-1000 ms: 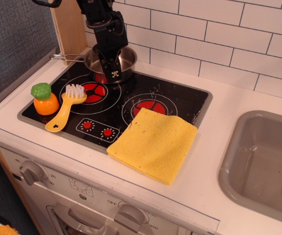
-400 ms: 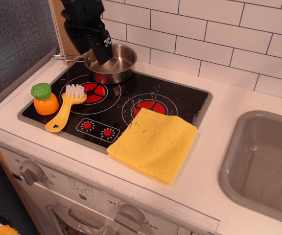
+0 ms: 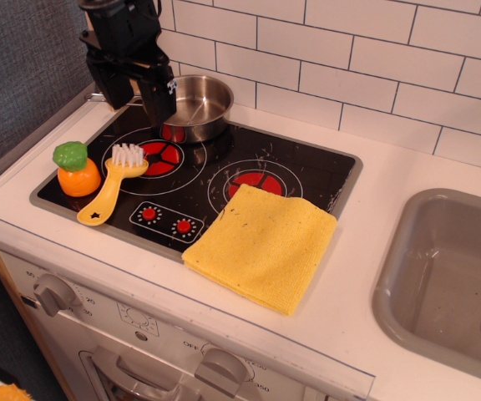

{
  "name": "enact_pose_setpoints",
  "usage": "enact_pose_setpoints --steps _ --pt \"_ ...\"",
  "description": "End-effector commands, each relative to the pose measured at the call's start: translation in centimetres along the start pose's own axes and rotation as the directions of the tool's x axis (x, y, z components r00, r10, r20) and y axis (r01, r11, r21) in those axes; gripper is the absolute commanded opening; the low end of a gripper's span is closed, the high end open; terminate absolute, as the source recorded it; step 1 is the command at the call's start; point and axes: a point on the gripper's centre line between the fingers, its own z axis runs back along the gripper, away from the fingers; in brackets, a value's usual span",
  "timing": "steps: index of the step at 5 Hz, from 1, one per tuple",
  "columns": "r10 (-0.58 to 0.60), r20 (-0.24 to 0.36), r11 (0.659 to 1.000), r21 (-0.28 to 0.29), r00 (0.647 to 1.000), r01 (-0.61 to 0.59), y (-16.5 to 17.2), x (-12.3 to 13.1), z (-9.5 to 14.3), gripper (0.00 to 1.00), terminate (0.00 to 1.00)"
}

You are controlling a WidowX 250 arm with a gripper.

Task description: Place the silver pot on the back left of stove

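Already the small shiny round steel pot (image 3: 194, 107) sat at the far left of the black glass stove (image 3: 199, 180), and the black pincer (image 3: 137, 88), spread wide and empty just left of it, risked nudging its thin wire handle.

Black boxy robot arm (image 3: 124, 38), blocky black jaws, small white marking on one jaw

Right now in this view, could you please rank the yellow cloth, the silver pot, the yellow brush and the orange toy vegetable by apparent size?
1. yellow cloth
2. silver pot
3. yellow brush
4. orange toy vegetable
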Motion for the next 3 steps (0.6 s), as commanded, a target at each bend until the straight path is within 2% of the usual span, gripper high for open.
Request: enact_pose_setpoints --steps 1,2,3 --pt "-0.014 0.033 0.996 0.091 0.999 0.010 -0.37 -0.90 2.44 1.00 0.00" --pt "-0.008 0.054 0.994 0.112 0.998 0.002 -0.31 -1.26 2.42 1.00 0.00" --pt "-0.008 0.054 0.994 0.112 0.998 0.002 -0.31 -1.26 2.42 1.00 1.00"
